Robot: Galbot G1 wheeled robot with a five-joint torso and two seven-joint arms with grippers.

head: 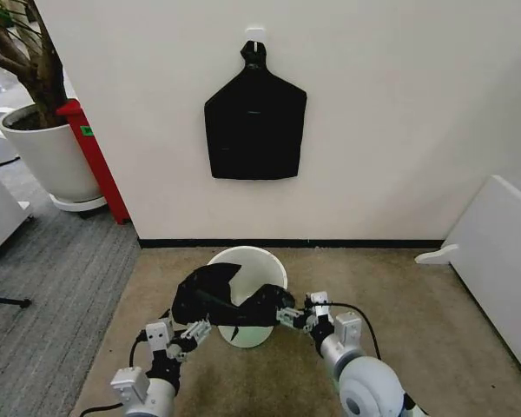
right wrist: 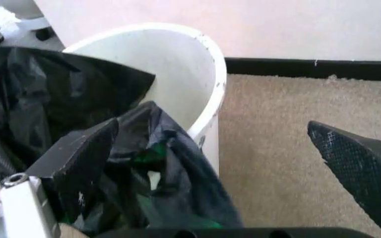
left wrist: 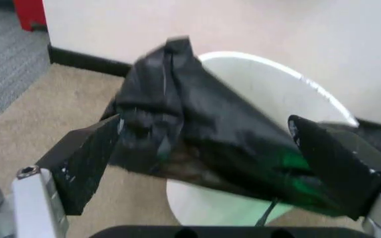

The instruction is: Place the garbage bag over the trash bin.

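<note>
Garbage bag (head: 221, 300) drapes the trash bin (head: 252, 261) rim at 6 o'clock. Left gripper (head: 194, 330) brackets it, jaws wide; right gripper (head: 292, 318) open, empty. Risk: unclamped film slides off.

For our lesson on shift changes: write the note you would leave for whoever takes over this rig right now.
Left tool: open, its fingers on either side of the garbage bag, at the bin's near-left.
Right tool: open, at the bag's right end by the rim.
The bag lies crumpled across the near rim of the trash bin, which stands on carpet by the wall.
Done: bag brought to the bin.
Left: spread its mouth over the whole rim.
</note>
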